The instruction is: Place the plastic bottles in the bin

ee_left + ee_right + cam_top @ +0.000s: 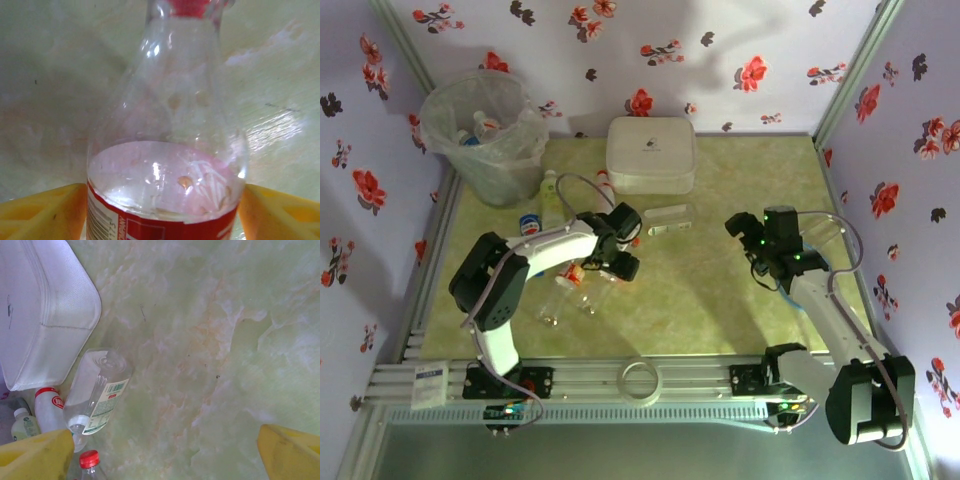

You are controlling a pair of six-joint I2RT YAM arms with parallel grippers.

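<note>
A clear bottle [165, 125] sits between the left jaws. Its long axis runs straight away from the wrist, with the red cap at the far end. The body is see-through and dotted with droplets, and a red-and-white label wraps the near end. The yellow jaws flank the label; whether they pinch it I cannot tell. Behind is the green marbled counter [45, 75]. The left arm [550, 248] bends rightward, low. The bin [495, 165] stands far left. The right jaws are spread wide, holding nothing.
</note>
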